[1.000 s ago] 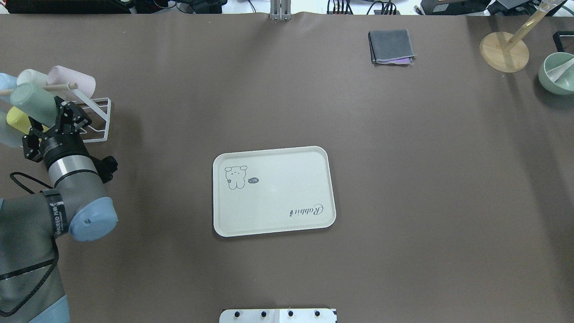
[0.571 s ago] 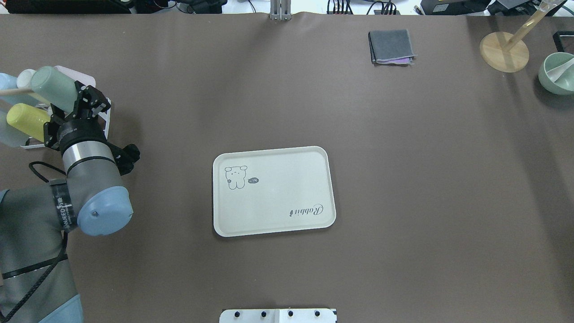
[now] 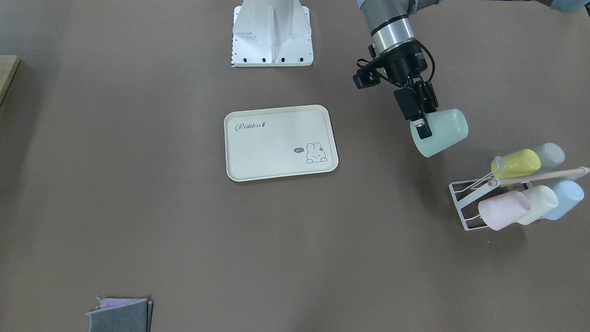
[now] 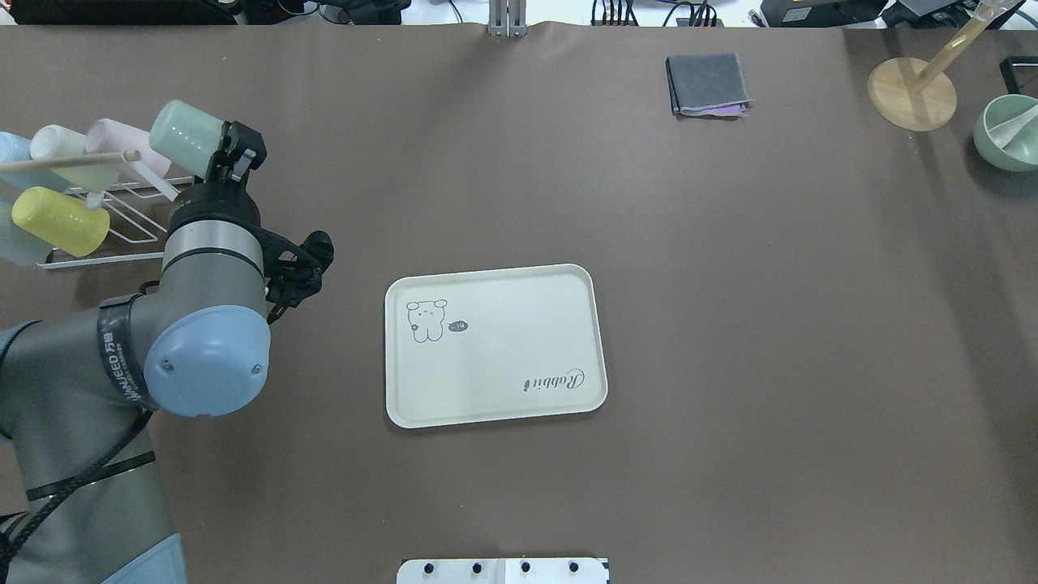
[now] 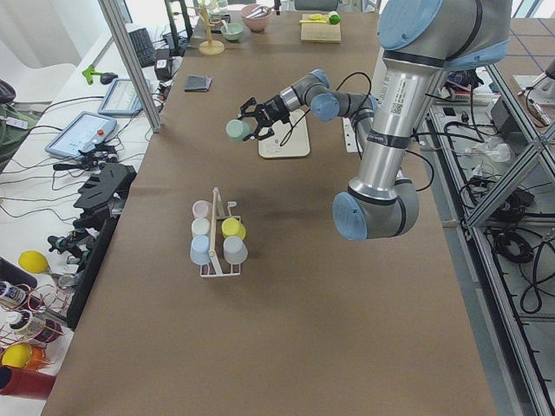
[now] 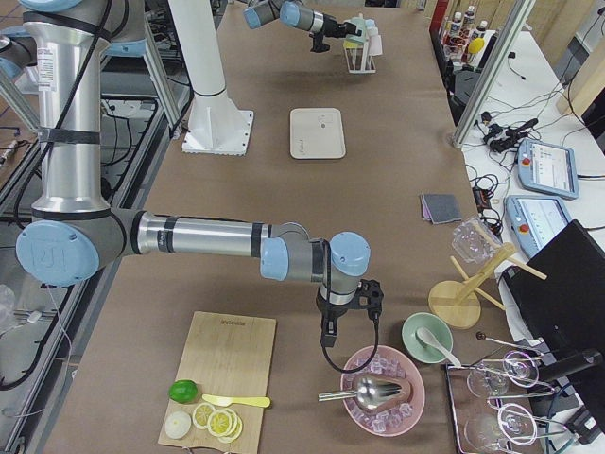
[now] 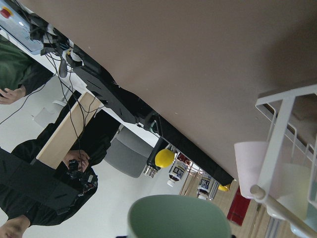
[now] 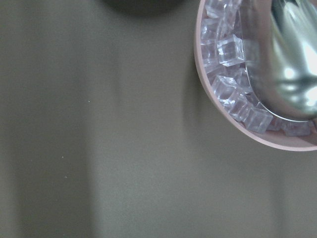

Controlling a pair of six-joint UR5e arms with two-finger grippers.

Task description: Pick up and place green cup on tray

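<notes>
The green cup (image 3: 442, 131), a plain matte mint-green plastic tumbler without handle and slightly tapered, is in the air over the brown worktop (image 3: 138, 207). It lies about on its side. It is near the white wire rack (image 3: 461, 203), which carries the other pastel cups, and well apart from the cream rectangular tray with rounded corners and a small bunny drawing (image 3: 272, 157).

I judge this cup as light and stiff, and not fragile. Its wall is smooth and tapered, so it can slide or turn between the fingers if the pressure is weak. A very hard squeeze could bend the thin wall a little. A good place to hold is the wall close to the rim, or across the body where the taper is small.

The left tool (image 3: 423, 125) is closed, with its fingers still wide apart, on the green cup near one end, and most of the cup's length sticks out past the fingers. In the front view one dark finger lies on the outside of the wall. I cannot tell where the other finger sits. The tool touches nothing else.

The right tool (image 6: 326, 333) hangs near a pink bowl of ice cubes (image 6: 383, 388), far from the tray. I cannot tell how far it is open.
</notes>
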